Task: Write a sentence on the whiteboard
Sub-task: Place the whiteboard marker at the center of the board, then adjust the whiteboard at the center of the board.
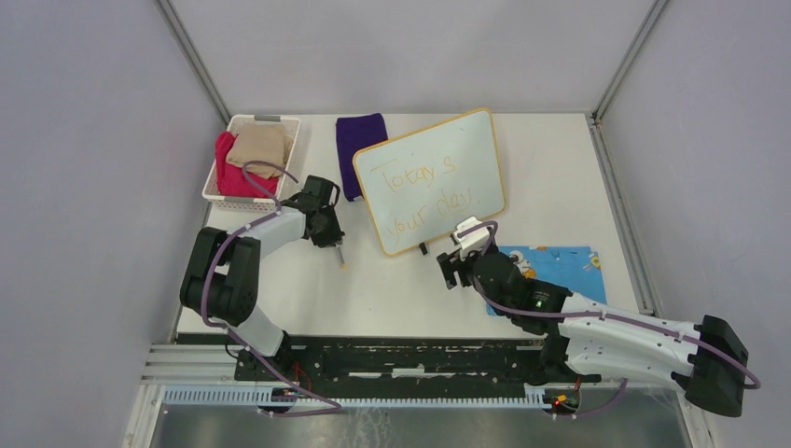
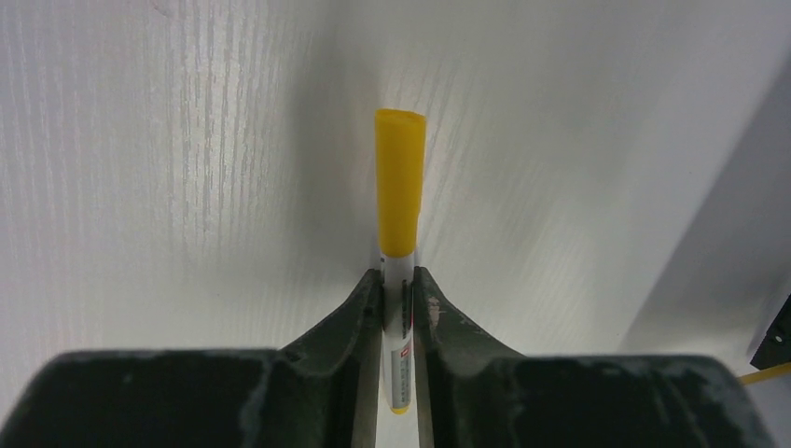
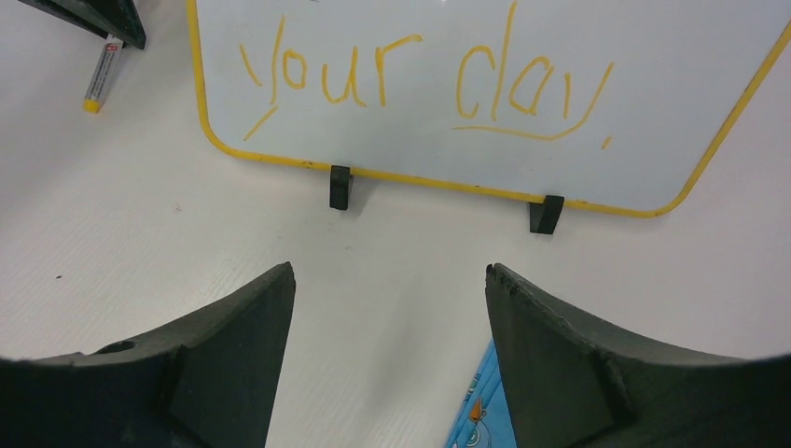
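i've got the left end effector (image 2: 398, 280) clenched on a yellow-capped marker (image 2: 401, 177), cap end pointing away from the counter (image 1: 373, 289), just left of the whiteboard (image 1: 485, 149). board sits angled mid-counter w/ the sentence (image 1: 424, 191) in yellow-orange, two lines: "today's / your day". right end effector (image 3: 387, 280) is released, nothing btwn its fingers, near the board's lower edge by the black clip feet (image 3: 340, 187), blue cloth (image 1: 564, 266) beside it.

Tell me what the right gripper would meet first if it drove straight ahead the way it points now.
Probably the near framed edge of the whiteboard, between its two black clip feet; only bare table lies before it. If the right gripper tilts downward, it may touch the table first; depth is unclear.
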You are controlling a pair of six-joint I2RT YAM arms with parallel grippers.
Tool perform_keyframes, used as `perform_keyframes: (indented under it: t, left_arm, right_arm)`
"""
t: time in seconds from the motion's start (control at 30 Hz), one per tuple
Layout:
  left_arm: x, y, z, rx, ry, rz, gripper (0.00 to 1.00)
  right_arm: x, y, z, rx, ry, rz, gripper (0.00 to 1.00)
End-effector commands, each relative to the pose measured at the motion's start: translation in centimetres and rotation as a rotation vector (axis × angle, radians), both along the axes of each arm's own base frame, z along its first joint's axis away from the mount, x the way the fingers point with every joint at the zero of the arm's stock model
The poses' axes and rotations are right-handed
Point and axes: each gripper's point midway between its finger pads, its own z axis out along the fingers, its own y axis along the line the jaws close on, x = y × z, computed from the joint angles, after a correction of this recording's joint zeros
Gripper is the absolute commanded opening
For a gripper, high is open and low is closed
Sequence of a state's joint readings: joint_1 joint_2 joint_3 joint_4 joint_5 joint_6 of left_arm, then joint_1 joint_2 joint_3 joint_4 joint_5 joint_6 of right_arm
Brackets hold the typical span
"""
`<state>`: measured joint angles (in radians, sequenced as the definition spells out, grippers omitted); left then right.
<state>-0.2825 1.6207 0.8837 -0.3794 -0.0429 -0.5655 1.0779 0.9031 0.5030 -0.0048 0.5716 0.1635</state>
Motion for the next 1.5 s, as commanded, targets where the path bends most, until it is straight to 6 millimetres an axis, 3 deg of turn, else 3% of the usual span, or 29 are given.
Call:
perform_keyframes:
  t: [0.0, 0.3, 0.47, 0.57, 0.8, 0.87, 1.03, 1.07, 1.13, 1.2, 1.33, 1.47]
  left_arm:
    - [0.5, 0.5, -0.5, 0.034, -0.005, -0.027, 0.26]
    - [0.4, 0.4, -0.7, 0.028, 0.001, -0.026, 0.35]
    - [0.6, 0.4, 0.2, 0.024, -0.030, -0.022, 0.37]
    - [0.9, 0.2, 1.1, 0.012, -0.059, -0.025, 0.38]
    - [1.2, -0.1, 2.9, -0.007, -0.116, -0.034, 0.40]
    - [1.4, -0.3, 3.9, -0.015, -0.151, -0.036, 0.41]
    - [1.2, -0.4, 6.8, -0.022, -0.248, -0.032, 0.51]
    - [1.2, -0.4, 7.6, -0.025, -0.274, -0.032, 0.55]
    - [1.1, -0.7, 9.8, -0.036, -0.342, -0.037, 0.75]
    - [1.2, -1.0, 12.5, -0.046, -0.426, -0.054, 0.84]
    - [0.6, -0.1, 16.9, -0.008, -0.578, -0.047, 0.86]
    - [-0.7, 0.5, 18.5, 0.016, -0.667, -0.038, 0.85]
  right_arm:
    - [0.2, 0.4, 3.4, 0.106, -0.039, -0.009, 0.80]
    - [-0.2, -0.3, 3.4, 0.131, -0.018, -0.030, 0.81]
    - [-0.5, 0.1, 4.2, 0.216, -0.032, -0.006, 0.85]
    - [-0.4, 0.0, 4.5, 0.222, -0.027, -0.021, 0.98]
    - [-0.2, -2.0, 3.3, 0.203, -0.029, -0.104, 0.98]
    - [-0.1, -2.4, 3.3, 0.188, -0.043, -0.107, 0.98]
    - [-0.1, -1.3, 2.7, 0.120, -0.025, -0.043, 0.98]
    - [0.0, -1.1, 2.4, 0.089, -0.018, -0.034, 0.98]
    - [0.2, -0.7, 1.5, 0.031, -0.006, -0.006, 0.98]
    - [0.6, -0.4, 0.4, -0.001, 0.017, 0.006, 0.98]
    - [1.1, 0.4, -2.5, 0.020, 0.095, 0.057, 0.95]
    - [1.4, 1.6, -4.8, 0.012, 0.144, 0.097, 0.85]
